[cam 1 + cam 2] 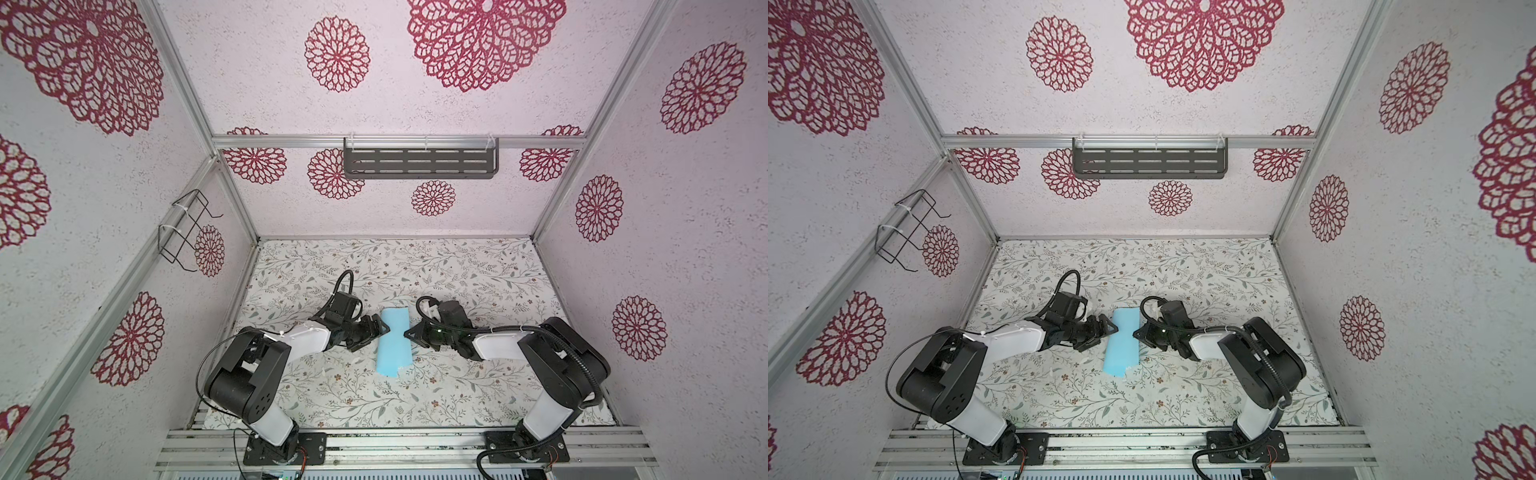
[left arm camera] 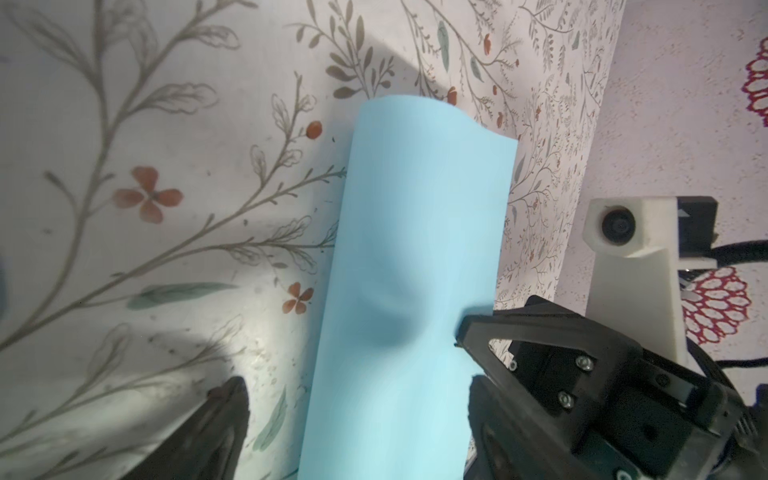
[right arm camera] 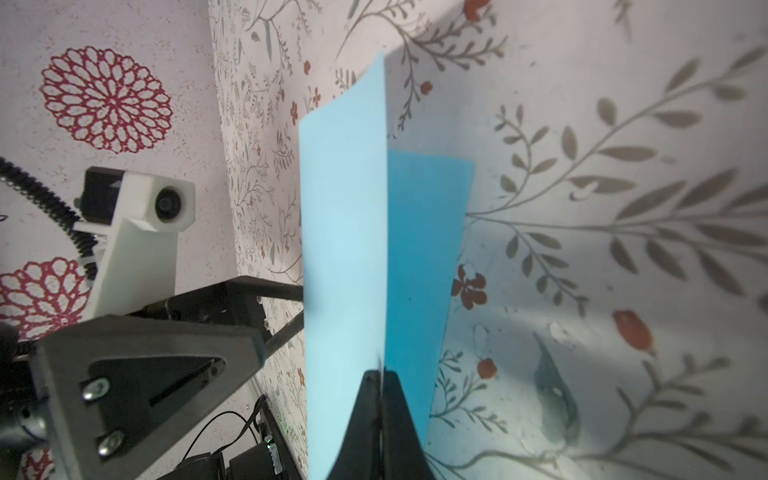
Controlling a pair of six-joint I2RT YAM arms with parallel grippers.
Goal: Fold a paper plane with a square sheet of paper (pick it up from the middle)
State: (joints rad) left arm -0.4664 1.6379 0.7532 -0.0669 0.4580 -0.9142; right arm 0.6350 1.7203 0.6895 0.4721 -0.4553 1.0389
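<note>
A floral table (image 1: 478, 270) carries the square sheet of paper (image 1: 394, 343), bowed into a loose hump between two grippers: the right gripper (image 3: 380, 386) is pinched closed on its edge, and the left gripper (image 2: 353, 415) gapes wide astride the hump, holding nothing. The sheet looks light, limp and easily creased, best taken at mid-length on an edge. Only the right wrist view shows a shaded second layer beyond the pinch, and only the left wrist view shows a soft dent just ahead of the left fingers

The light-blue square sheet of paper (image 1: 394, 343) bends over itself (a soft, dented arch, no sharp crease) at the middle of the table (image 1: 478, 270).
</note>
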